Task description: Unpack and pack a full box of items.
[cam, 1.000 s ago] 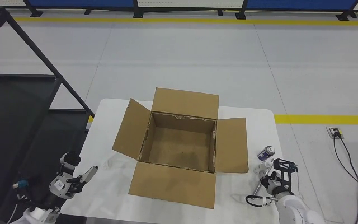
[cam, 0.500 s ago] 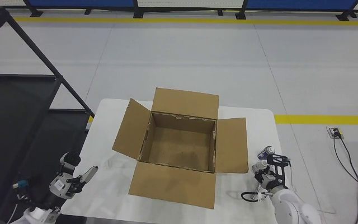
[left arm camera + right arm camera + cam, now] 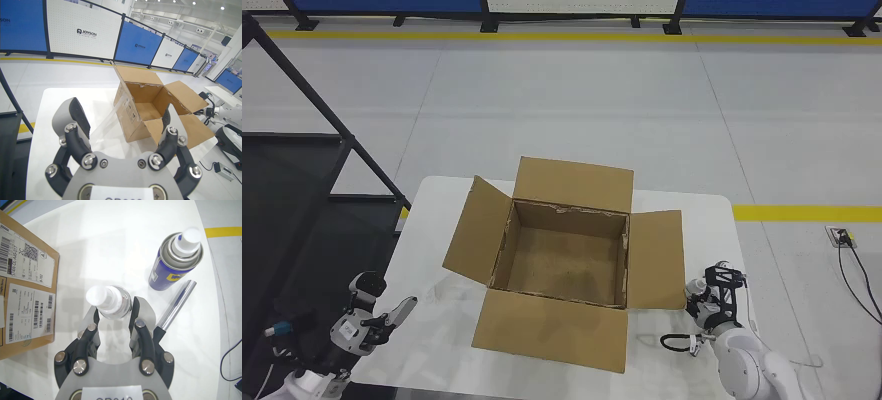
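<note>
An open cardboard box (image 3: 550, 335) stands mid-table with all flaps spread and its inside bare; the left wrist view shows it too (image 3: 132, 115). My right gripper (image 3: 115, 307) is beside the box's right flap (image 3: 28, 294), partly open around a clear bottle (image 3: 117, 308) with a white cap that stands upright between the fingers. In the top view the right gripper (image 3: 710, 298) is at the table's front right. A blue spray can (image 3: 170, 273) stands just beyond the bottle. My left gripper (image 3: 122, 103) hangs open and holds nothing at the table's front left corner (image 3: 392, 315).
A chrome rod (image 3: 177, 304) lies on the table next to the spray can and the right gripper. A loose strip of clear tape (image 3: 107, 125) hangs off the box's left side. A dark frame (image 3: 302, 90) stands left of the table.
The right arm has moved left towards the box's right flap, and the white-capped bottle now sits between its fingers. The left arm has stayed put.
</note>
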You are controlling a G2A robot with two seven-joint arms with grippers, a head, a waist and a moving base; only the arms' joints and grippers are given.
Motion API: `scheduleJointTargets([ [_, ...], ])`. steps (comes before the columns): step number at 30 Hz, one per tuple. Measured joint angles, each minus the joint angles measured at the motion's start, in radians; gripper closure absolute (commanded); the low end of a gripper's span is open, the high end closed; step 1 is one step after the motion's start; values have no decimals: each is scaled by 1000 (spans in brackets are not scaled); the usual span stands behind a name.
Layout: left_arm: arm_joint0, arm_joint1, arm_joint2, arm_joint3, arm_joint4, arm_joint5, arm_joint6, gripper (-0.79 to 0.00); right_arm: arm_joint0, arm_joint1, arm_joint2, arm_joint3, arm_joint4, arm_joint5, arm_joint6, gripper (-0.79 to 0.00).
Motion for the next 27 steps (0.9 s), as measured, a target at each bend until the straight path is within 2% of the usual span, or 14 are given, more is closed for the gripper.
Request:
scheduleJointTargets([
  [4,0,0,0,0,0,0,0,-785,-18,2,22,-17,-10,4,15,-785],
  [8,0,0,0,0,0,0,0,-785,-89,12,99,-97,-14,7,57,-785],
  [11,0,0,0,0,0,0,0,-785,-140,21,185,-169,9,1,143,-785],
  [14,0,0,0,0,0,0,0,-785,-144,31,255,-195,30,-22,259,-785],
  [19,0,0,0,0,0,0,0,-785,-53,49,281,-147,-6,-60,522,-785],
  [21,0,0,0,0,0,0,0,-785,11,55,261,-104,-39,-73,632,-751],
  [25,0,0,0,0,0,0,0,-785,114,58,206,-28,-87,-68,762,-739],
  [26,0,0,0,0,0,0,0,-785,133,58,194,-12,-93,-65,782,-727],
  [27,0,0,0,0,0,0,0,-785,154,58,180,9,-100,-58,799,-665],
])
